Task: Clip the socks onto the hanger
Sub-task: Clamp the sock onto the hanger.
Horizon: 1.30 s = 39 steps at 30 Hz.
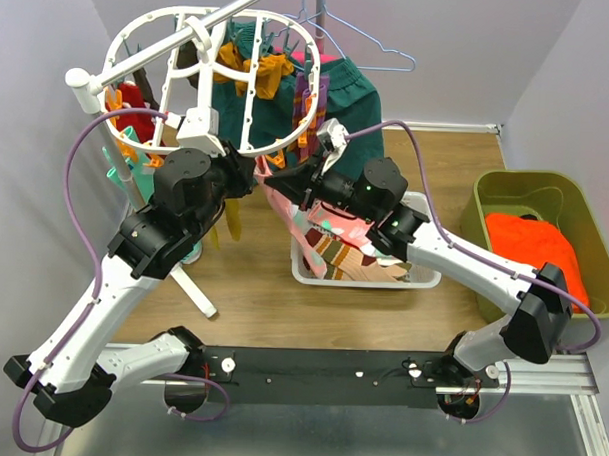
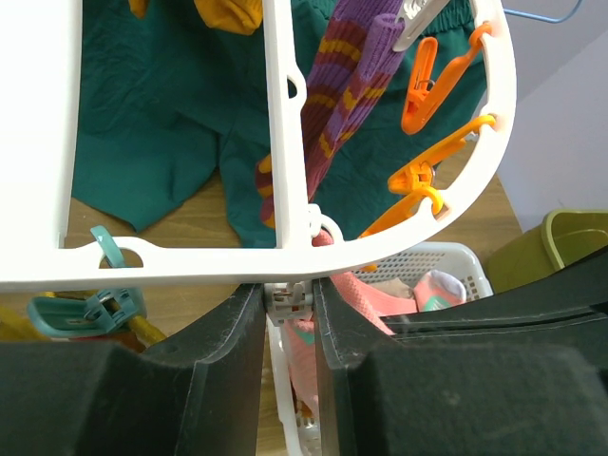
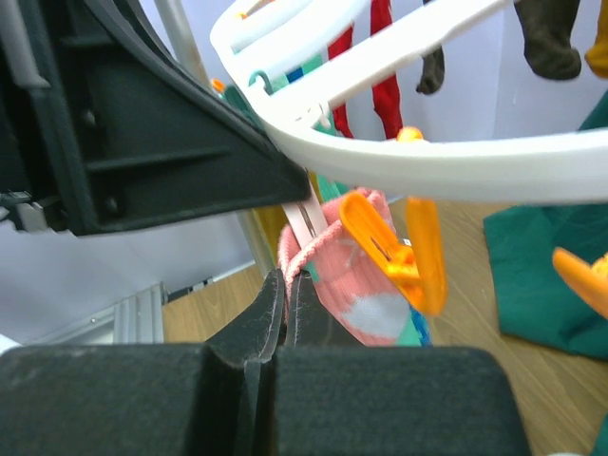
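Pink knit is pinched between the pressed-together fingers of your right gripper (image 3: 283,285). It is the cuff of the pink sock (image 3: 366,294), the one with a pale teal patch. You hold it just under the near rim of the hanger (image 2: 171,256), and the rest of the sock hangs down toward the white mesh basket (image 1: 368,281).

Your left gripper (image 2: 288,287) meets the same spot from the other side. Its jaws are narrowed, not fully together, on a small pale clip (image 2: 291,306) that hangs from the rim where a cross-bar joins it. In the right wrist view the clip's lower end reaches down to the edge of the cuff. You cannot tell from these views whether the fabric sits between the clip's jaws or only beside them.

By my reading you are in the clipping step for this one sock, one arm squeezing the clip and the other feeding the cuff. The next move calls for a release by both grippers. Ease the left gripper so the clip bites, and spread the right fingers at the same time.

Mind the orange clip (image 3: 385,252) lying against the cuff, since it could snag the knit.

A purple and orange striped sock (image 2: 337,104) hangs on the frame's right side. More socks (image 1: 333,257) wait in the basket, so the task looks well short of done.
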### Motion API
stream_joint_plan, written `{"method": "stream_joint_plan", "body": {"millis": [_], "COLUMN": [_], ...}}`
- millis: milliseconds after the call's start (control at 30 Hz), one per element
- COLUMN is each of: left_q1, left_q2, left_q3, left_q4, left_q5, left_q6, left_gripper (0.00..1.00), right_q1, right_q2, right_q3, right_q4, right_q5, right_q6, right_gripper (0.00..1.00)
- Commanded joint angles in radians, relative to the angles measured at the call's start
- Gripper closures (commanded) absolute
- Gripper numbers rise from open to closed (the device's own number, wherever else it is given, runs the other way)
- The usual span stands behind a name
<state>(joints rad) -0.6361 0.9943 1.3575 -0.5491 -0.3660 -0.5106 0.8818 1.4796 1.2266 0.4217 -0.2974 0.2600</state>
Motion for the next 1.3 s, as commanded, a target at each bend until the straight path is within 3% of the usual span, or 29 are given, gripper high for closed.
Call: {"method": "stream_joint_plan", "body": {"millis": [0,167,267,400,500,600,733,833,1033,1267], "left_q1": [0.003,0.003,0.001,0.001,0.001,0.001,0.001,0.001,0.001,0.003], "left_q2": [0.006,0.001,-0.003,-0.01,-0.014,-0.017,-0.016,-0.017,-0.02,-0.039], "left_q3": [0.029,0.052,0.061,0.075,0.091,0.106,0.123,0.138,0.16,0.15], "left_q4": [-0.038,-0.051,-0.055,-0.057,-0.064,-0.072,-0.078,-0.078,-0.087,-0.1], "left_q5": [0.006,-0.005,-0.005,-0.013,-0.031,-0.047,-0.067,-0.085,-0.094,-0.125], "left_q6": [-0.003,0.003,0.001,0.001,0.003,0.004,0.018,0.035,0.043,0.053], "left_gripper": [1.0,1.0,0.89,0.53,0.38,0.3,0.29,0.29,0.29,0.28], "right_q1": [0.003,0.003,0.003,0.003,0.003,0.002,0.003,0.002,0.003,0.002], "right_q2": [0.007,0.022,0.03,0.036,0.038,0.041,0.031,0.005,-0.073,-0.162], "right_q3": [0.071,0.096,0.102,0.105,0.114,0.128,0.129,0.105,-0.019,-0.226], "right_q4": [0.046,0.049,0.048,0.048,0.049,0.042,0.022,-0.018,-0.149,-0.242], "right_q5": [-0.035,-0.048,-0.059,-0.072,-0.085,-0.097,-0.1,-0.06,0.085,0.19], "right_q6": [-0.005,-0.001,0.005,0.013,0.018,0.019,0.015,-0.008,-0.087,-0.128], "right_gripper": [0.99,0.99,0.99,0.95,0.82,0.7,0.43,0.31,0.17,0.09]}}
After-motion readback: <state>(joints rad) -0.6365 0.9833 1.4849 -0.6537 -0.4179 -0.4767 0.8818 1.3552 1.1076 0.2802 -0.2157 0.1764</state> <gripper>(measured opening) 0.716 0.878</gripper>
